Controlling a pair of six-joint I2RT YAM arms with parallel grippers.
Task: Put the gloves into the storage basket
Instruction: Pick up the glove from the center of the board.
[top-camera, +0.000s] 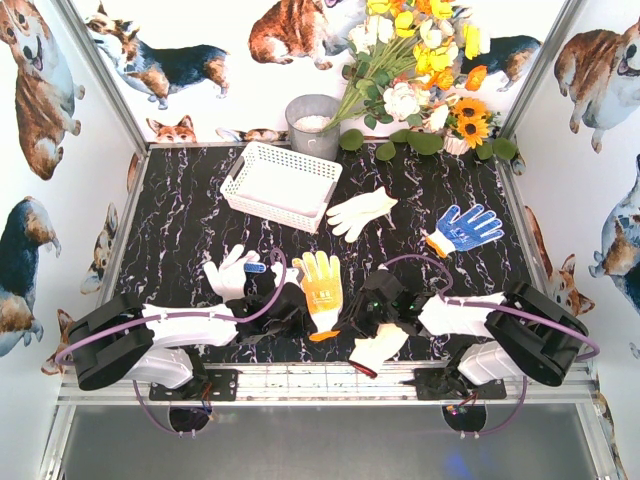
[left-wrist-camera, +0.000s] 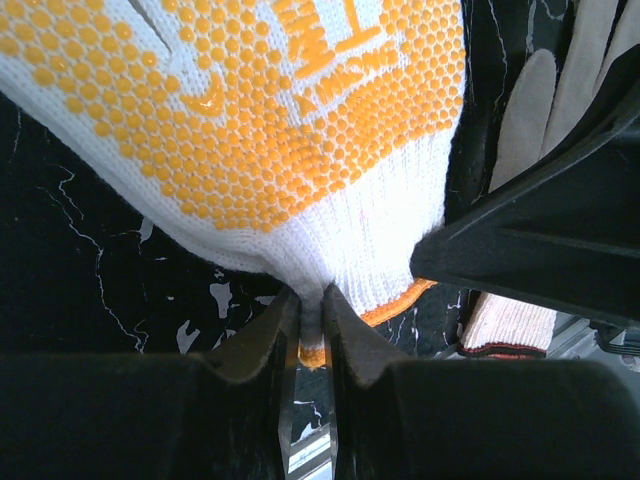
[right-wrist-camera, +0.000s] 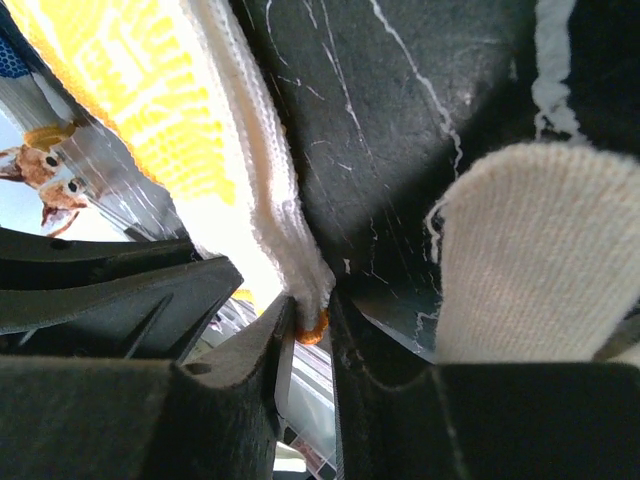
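An orange-dotted glove (top-camera: 320, 283) lies palm up at the front centre of the black marble table. My left gripper (top-camera: 305, 322) is shut on its orange-trimmed cuff (left-wrist-camera: 310, 325), and the dotted palm (left-wrist-camera: 270, 110) fills the left wrist view. My right gripper (top-camera: 346, 325) is shut on the same cuff edge (right-wrist-camera: 312, 318) from the other side. A white glove with red cuff trim (top-camera: 378, 348) lies under the right arm. Other gloves lie apart: a white one (top-camera: 232, 272), a plain white one (top-camera: 360, 212) and a blue-dotted one (top-camera: 462, 228). The white lattice storage basket (top-camera: 280, 185) stands at the back left.
A grey round metal bucket (top-camera: 312, 125) stands behind the basket, with a bunch of flowers (top-camera: 420, 70) at the back right. Corgi-print walls close in the table on three sides. The two grippers are almost touching each other.
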